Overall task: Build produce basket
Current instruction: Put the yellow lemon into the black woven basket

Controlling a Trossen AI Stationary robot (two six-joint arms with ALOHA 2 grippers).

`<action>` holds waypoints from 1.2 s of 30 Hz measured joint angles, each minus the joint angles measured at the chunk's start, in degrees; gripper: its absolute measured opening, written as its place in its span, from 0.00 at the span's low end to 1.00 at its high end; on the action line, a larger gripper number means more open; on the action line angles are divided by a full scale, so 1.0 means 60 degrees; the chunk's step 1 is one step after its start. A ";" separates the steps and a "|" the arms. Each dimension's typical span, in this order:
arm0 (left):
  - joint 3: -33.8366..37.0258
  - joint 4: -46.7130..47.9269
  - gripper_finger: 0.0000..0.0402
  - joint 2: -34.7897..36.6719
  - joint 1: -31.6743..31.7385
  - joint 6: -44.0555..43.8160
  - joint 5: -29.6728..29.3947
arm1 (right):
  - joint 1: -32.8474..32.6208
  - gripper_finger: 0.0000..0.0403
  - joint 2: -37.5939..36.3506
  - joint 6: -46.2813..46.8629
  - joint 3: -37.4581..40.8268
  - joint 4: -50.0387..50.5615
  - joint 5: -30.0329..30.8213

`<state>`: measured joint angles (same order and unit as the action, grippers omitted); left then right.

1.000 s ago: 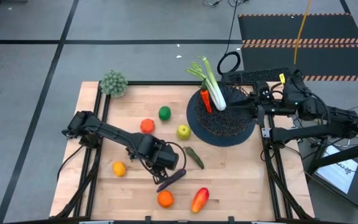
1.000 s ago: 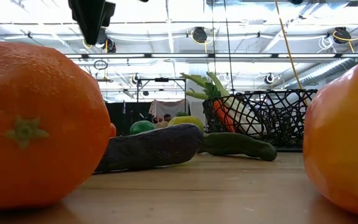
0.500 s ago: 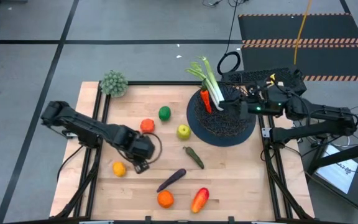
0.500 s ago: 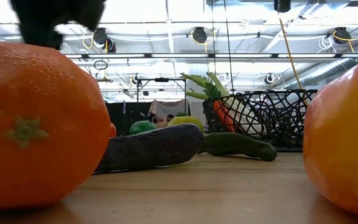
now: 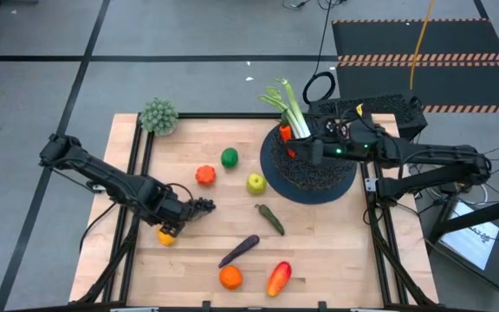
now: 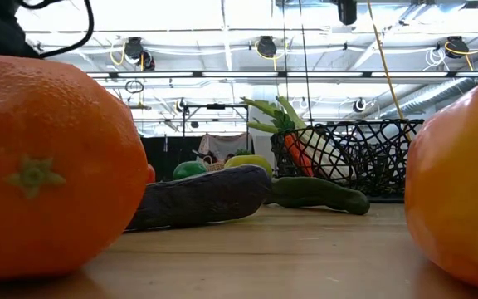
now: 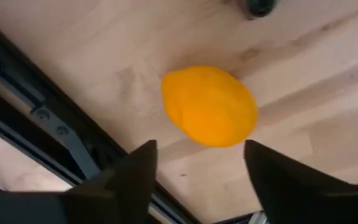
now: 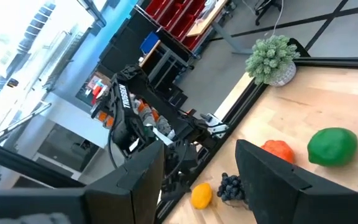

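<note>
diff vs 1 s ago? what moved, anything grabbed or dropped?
Left gripper swung from over the eggplant toward the table's left edge, now open over the lemon, gripping nothing. Right gripper edged left over the basket, empty. Produce and basket unmoved.

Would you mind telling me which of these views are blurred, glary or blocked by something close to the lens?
Low view: an orange, left, and a mango, right, loom soft and crowd the frame, with bright ceiling lights behind the basket. Left wrist view: the lemon is soft-edged. Right wrist view: the window area is washed out. High view: evenly lit.
</note>
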<state>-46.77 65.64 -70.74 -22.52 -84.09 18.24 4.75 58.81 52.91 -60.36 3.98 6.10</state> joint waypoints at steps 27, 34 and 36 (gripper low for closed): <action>0.1266 -0.3005 0.77 -0.0011 -0.0500 -0.3489 0.0298 | 0.0000 0.48 0.0080 -0.0253 0.0004 -0.0053 -0.0032; 0.1043 -0.2538 0.73 -0.0011 -0.0703 -0.4053 0.0295 | 0.0000 0.48 0.0080 -0.0267 0.0004 -0.0053 -0.0054; 0.1043 -0.2523 0.74 -0.0011 -0.0759 -0.3969 -0.0012 | 0.0000 0.48 0.0080 -0.0328 0.0004 -0.0049 -0.0061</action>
<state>-40.51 50.50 -70.81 -27.08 -107.90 18.17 4.75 59.29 50.95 -60.34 3.69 5.74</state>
